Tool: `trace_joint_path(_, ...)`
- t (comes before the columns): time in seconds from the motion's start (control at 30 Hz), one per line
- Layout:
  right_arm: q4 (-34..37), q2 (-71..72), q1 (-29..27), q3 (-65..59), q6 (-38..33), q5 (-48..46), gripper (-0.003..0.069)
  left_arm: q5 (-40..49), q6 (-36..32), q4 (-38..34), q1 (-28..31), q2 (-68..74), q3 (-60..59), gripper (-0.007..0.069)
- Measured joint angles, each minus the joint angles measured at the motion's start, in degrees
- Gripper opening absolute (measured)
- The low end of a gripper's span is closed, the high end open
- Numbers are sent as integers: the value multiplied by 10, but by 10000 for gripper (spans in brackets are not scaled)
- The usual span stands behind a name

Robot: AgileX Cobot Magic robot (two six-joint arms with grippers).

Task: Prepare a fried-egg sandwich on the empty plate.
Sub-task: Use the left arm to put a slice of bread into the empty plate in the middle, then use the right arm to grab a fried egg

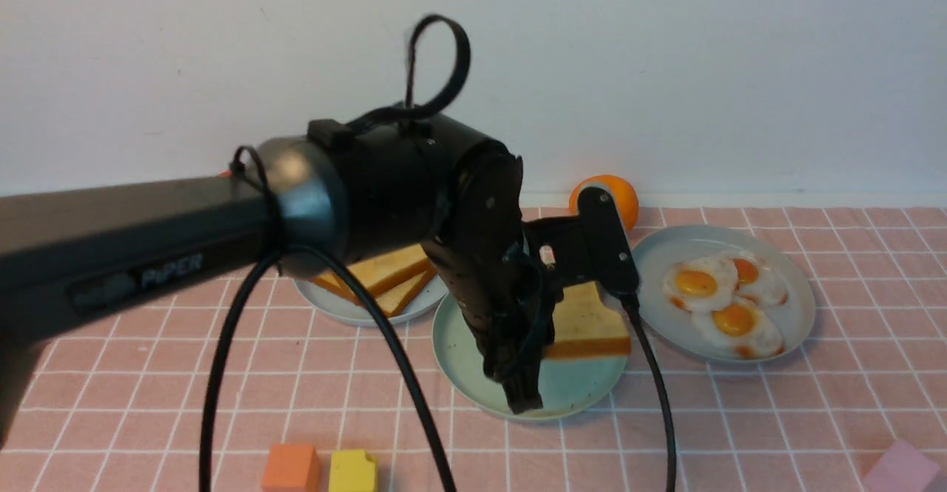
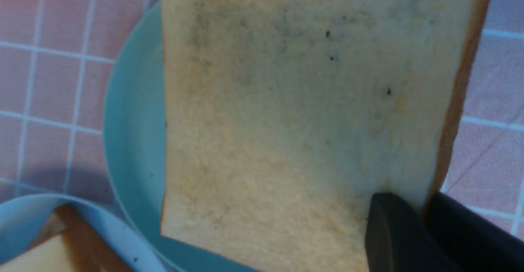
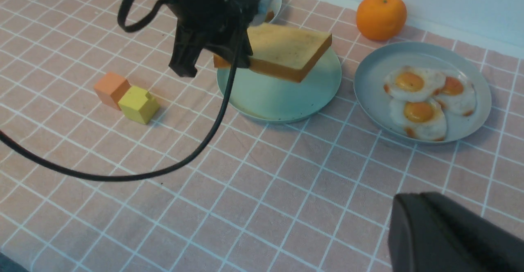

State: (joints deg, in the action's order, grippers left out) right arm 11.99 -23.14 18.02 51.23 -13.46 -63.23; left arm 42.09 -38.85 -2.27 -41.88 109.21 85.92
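Observation:
My left gripper (image 1: 551, 307) is shut on the edge of a square tan toast slice (image 1: 592, 325) and holds it level just above the empty mint-green plate (image 1: 577, 388). In the left wrist view the toast slice (image 2: 294, 120) fills the frame, pinched at its crust between the dark fingers (image 2: 393, 231), with the plate (image 2: 131, 141) beneath. The right wrist view shows the same toast slice (image 3: 286, 49) over the plate (image 3: 282, 96). My right gripper (image 3: 421, 200) is shut and empty, above the cloth nearer the front. No stacked sandwich shows.
A blue-grey plate (image 1: 803, 292) with three fried eggs (image 1: 721, 296) stands to the right. Another plate (image 1: 348, 313) with toast slices (image 1: 385, 274) stands back left. An orange (image 1: 618, 196) sits by the wall. Orange (image 1: 292, 468), yellow (image 1: 353, 471) and pink (image 1: 902, 470) blocks lie in front.

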Motion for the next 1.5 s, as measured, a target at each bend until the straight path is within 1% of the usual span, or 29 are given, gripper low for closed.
trace_joint_path(0.1,0,0,0,0,0,0,48,-18,-1,2,-1,31,-1,90)
trace_joint_path(0.23,0,0,0,0,0,-6,50,-27,4,27,-1,58,-1,90)
trace_joint_path(0.4,0,0,0,0,0,-19,52,-40,57,67,-1,64,-2,90)
trace_joint_path(0.43,0,0,0,0,0,-19,52,-40,58,68,-1,64,-2,90)
trace_joint_path(0.47,0,0,0,0,0,-21,54,-50,78,75,-1,64,-2,90)
trace_joint_path(0.63,3,0,0,0,0,-22,59,-56,103,80,-1,64,-2,88)
trace_joint_path(0.67,6,0,0,0,0,-22,60,-56,105,80,-1,64,-2,97)
trace_joint_path(0.8,13,0,0,0,0,-24,63,-57,108,81,-1,64,-2,175)
trace_joint_path(0.83,15,0,0,0,0,-24,63,-57,108,81,-1,64,-2,204)
trace_joint_path(0.93,15,0,0,0,0,-27,64,-42,120,81,-1,61,-2,363)
trace_joint_path(1.03,15,0,0,0,0,-30,64,-10,137,81,-1,46,-2,459)
trace_joint_path(1.1,15,-5,0,0,1,-34,64,7,157,79,-1,16,-3,499)
trace_joint_path(1.17,15,-17,0,2,3,-37,66,15,182,75,-3,-16,-3,508)
trace_joint_path(1.23,13,-51,0,3,7,-39,68,34,266,65,-16,-88,-3,472)
trace_joint_path(1.3,11,-95,0,3,10,-36,69,54,337,48,-33,-151,-4,399)
trace_joint_path(1.33,11,-125,0,3,10,-30,69,64,370,40,-43,-193,-9,333)
trace_joint_path(1.37,11,-130,0,3,10,-27,69,66,374,36,-47,-200,-11,309)
trace_joint_path(1.4,11,-168,0,4,8,-17,69,74,392,23,-61,-256,-27,223)
trace_joint_path(1.47,11,-226,0,12,1,4,70,79,393,9,-85,-324,-69,98)
trace_joint_path(1.5,11,-256,0,18,0,10,71,79,389,4,-95,-351,-96,52)
